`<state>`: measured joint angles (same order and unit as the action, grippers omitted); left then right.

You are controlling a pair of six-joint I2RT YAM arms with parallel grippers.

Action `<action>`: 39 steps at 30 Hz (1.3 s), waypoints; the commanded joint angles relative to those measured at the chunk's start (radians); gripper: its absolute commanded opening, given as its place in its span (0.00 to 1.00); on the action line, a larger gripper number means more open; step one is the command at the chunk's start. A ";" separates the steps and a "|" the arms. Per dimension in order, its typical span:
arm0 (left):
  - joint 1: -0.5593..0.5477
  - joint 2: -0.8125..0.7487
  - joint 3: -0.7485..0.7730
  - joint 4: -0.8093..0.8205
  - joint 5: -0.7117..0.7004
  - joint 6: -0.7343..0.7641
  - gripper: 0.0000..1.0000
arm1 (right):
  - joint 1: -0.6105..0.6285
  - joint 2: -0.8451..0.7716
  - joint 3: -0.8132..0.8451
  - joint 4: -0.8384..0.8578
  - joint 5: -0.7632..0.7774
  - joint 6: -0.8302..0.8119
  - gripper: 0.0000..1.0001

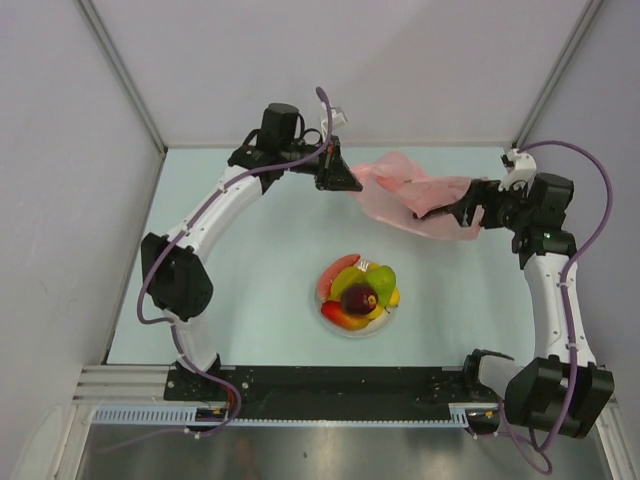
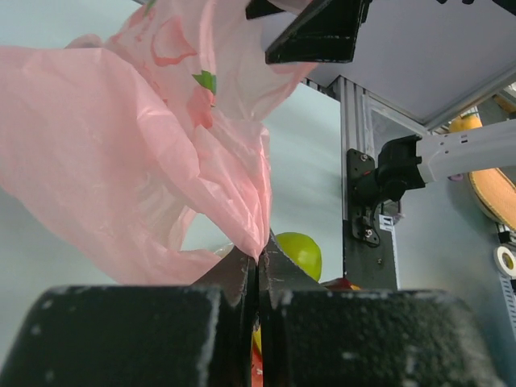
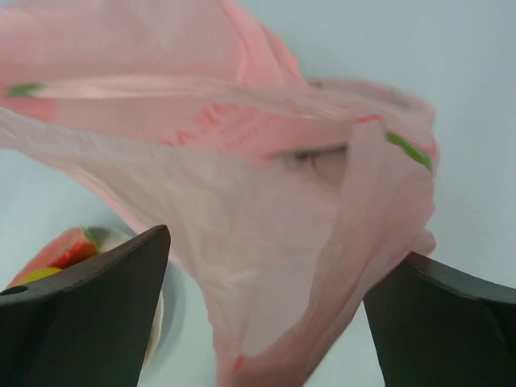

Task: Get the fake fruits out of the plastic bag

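The pink plastic bag [image 1: 420,198] is held off the table at the back, stretched between both grippers. My left gripper [image 1: 345,181] is shut on the bag's left end; in the left wrist view its jaws [image 2: 260,262] pinch a fold of the pink film [image 2: 137,153]. My right gripper [image 1: 455,211] is open at the bag's right end, and the film [image 3: 274,242] hangs between its spread fingers [image 3: 89,310]. The fake fruits [image 1: 358,295] are piled on a white plate [image 1: 374,331]: green pear [image 1: 381,283], dark red apple [image 1: 358,299], pinkish-red slice [image 1: 334,275], mango [image 1: 345,319].
The plate stands mid-table in front of the bag. It shows at the lower left of the right wrist view [image 3: 165,302]. The pear also shows behind the left jaws [image 2: 302,251]. Grey walls close the table on three sides.
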<state>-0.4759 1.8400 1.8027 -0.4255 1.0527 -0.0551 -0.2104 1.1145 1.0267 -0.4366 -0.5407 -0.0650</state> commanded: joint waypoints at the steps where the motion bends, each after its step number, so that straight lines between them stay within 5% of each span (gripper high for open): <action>1: -0.029 -0.002 0.056 0.067 0.044 -0.052 0.00 | 0.075 -0.081 0.064 0.317 -0.064 0.004 1.00; 6: -0.052 0.005 0.089 0.099 0.024 -0.075 0.00 | 0.319 -0.016 0.170 0.265 -0.047 -0.142 1.00; 10: -0.053 0.002 0.104 0.099 0.009 -0.080 0.00 | 0.440 0.045 0.179 0.205 -0.030 -0.193 0.80; 16: -0.053 -0.030 0.083 0.088 -0.003 -0.069 0.00 | 0.457 0.090 0.179 0.285 0.033 -0.226 0.62; 27: -0.053 -0.104 0.057 0.085 -0.014 -0.061 0.00 | 0.359 0.307 0.180 0.053 0.039 -0.404 0.24; 34: -0.067 -0.102 0.066 0.100 0.016 -0.071 0.00 | 0.339 0.499 0.182 0.200 0.166 -0.377 0.27; 39: -0.079 -0.091 0.060 0.067 0.018 -0.032 0.00 | 0.344 0.597 0.188 0.314 0.291 -0.277 0.62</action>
<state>-0.5396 1.7828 1.8587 -0.3573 1.0328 -0.1139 0.1329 1.6665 1.1923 -0.2607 -0.3660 -0.4175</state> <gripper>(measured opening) 0.006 0.521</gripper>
